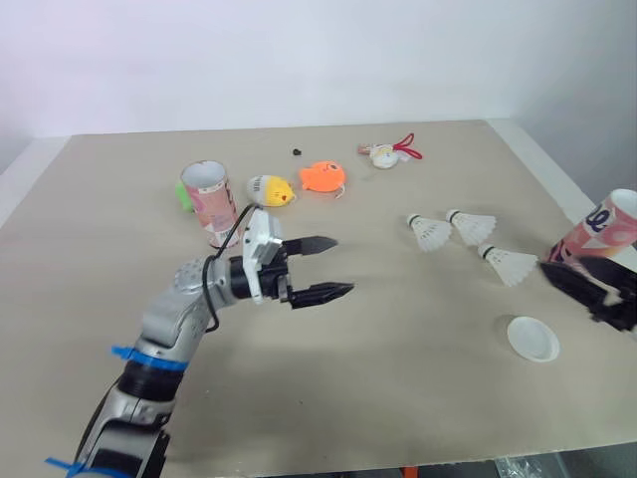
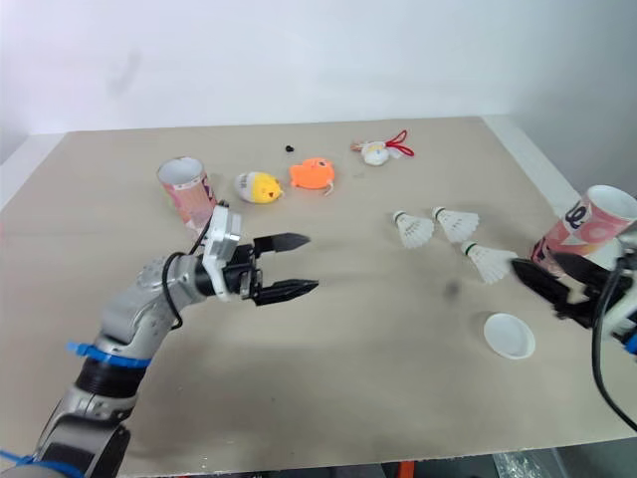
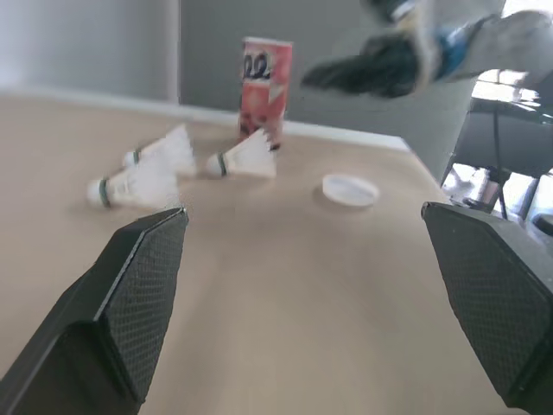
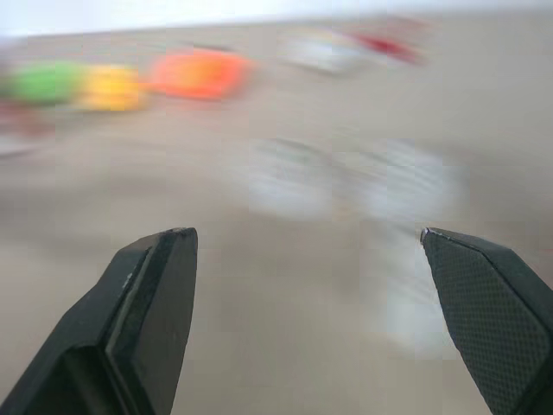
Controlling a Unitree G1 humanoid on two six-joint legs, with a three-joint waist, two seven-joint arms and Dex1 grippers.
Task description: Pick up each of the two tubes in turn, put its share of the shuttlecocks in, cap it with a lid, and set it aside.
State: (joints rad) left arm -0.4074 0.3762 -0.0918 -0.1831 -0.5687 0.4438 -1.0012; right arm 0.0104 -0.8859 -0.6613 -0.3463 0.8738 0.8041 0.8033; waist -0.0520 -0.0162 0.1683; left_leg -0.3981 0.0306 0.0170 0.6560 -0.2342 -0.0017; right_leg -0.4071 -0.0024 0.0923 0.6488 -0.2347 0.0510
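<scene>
Table mid is bare: a wide open stretch btwn L gripper and shuttlecock 1, and more free room along the front edge. L gripper hovers over that stretch, fingers spread wide w/ nothing in them, aimed twd the robot's right. Behind its wrist, L tube stands upright w/ its mouth open, well in from the left edge. A green item is just beside it, partly hidden.

R side is tighter. R tube stands near the table's right edge, capped. R gripper is just in front of it, fingers apart and empty; can't tell if it touches the tube. Shuttlecock 1 and shuttlecock 2 lie side by side, corks twd the robot's left. Shuttlecock 3 lies nearer, just off R gripper's fingertips. Lid lies flat twd the front edge, apart from the shuttlecocks, near R gripper.

Far strip: yellow toy and orange toy side by side, small black bit, white toy w/ red cord. All are well clear of both grippers.

Surface is plain beige, matte. Pale wall runs past the far edge; L wrist view shows dark furniture beyond the right edge.
</scene>
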